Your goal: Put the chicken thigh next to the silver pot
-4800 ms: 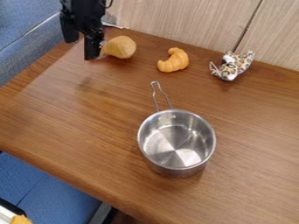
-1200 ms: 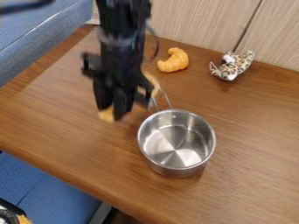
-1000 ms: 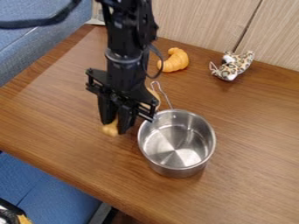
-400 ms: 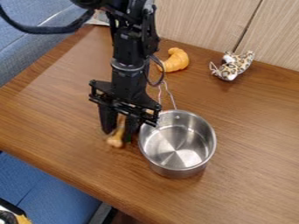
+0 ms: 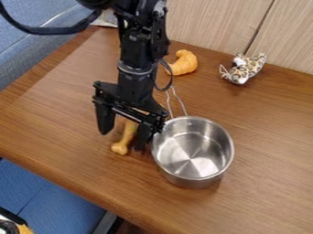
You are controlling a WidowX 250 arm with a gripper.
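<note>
Okay, your black two-finger gripper (image 5: 123, 140) has its fingers spread wide. Your tan-orange toy chicken thigh (image 5: 127, 135) sits between them on the brown wooden table (image 5: 67, 116), upper end hidden, just beside your round silver metal pot (image 5: 193, 155).

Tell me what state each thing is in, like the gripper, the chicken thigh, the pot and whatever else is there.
Chicken thigh: lying down, partly hidden.
Gripper: open, fingers either side of the thigh.
Silver pot: upright, uncovered, empty.
Croissant: whole, resting on the table.
Spotted toy: resting there too.
</note>
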